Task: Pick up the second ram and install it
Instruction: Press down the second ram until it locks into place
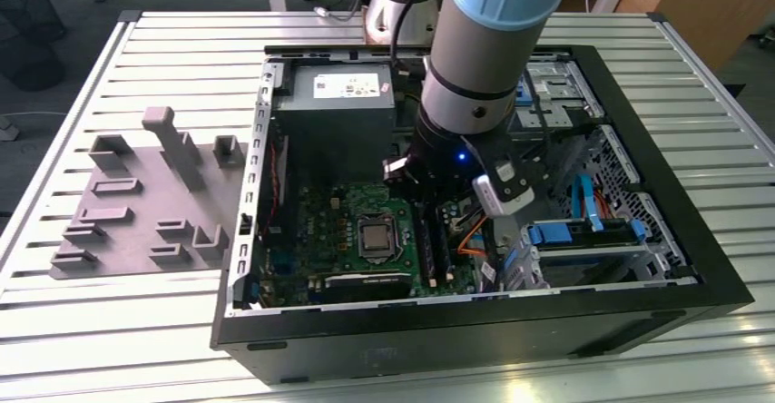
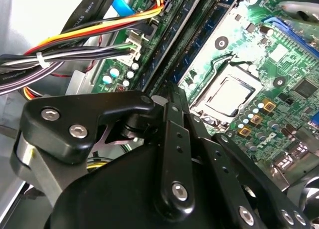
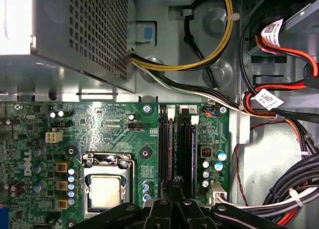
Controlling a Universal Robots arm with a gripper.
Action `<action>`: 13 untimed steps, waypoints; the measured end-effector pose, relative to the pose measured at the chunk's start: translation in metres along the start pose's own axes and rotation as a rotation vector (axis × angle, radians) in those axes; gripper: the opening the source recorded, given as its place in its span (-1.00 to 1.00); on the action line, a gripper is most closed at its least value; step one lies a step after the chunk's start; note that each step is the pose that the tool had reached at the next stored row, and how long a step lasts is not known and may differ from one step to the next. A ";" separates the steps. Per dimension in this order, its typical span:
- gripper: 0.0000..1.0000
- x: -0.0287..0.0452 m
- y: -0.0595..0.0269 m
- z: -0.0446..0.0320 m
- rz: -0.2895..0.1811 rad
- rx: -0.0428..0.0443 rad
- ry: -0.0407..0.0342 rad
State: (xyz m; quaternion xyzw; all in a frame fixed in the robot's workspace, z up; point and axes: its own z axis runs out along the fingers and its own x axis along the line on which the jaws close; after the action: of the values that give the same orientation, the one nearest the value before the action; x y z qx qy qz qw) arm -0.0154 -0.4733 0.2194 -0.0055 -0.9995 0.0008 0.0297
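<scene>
The pincer (image 3: 174,204) sits low over the slots (image 3: 180,149) inside the case (image 1: 678,240); it grips nothing. The ram (image 3: 170,149) stands in a slot, beside the CPU socket (image 3: 107,186), near cables (image 3: 279,199).

A slatted metal table (image 1: 158,49) carries an open black computer case (image 1: 485,330) and, toward the exterior view's left, a grey fixture plate (image 1: 133,212) with raised blocks.
</scene>
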 end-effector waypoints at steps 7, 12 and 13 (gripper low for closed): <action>-0.79 -0.0002 0.0000 0.0040 0.000 -0.0001 0.0000; -0.79 -0.0001 0.0005 -0.0013 0.000 -0.0040 -0.0013; -0.79 0.0003 0.0002 -0.0058 0.000 -0.0018 -0.0006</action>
State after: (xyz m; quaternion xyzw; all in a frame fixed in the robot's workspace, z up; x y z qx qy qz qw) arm -0.0153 -0.4731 0.2252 -0.0055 -0.9996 -0.0001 0.0294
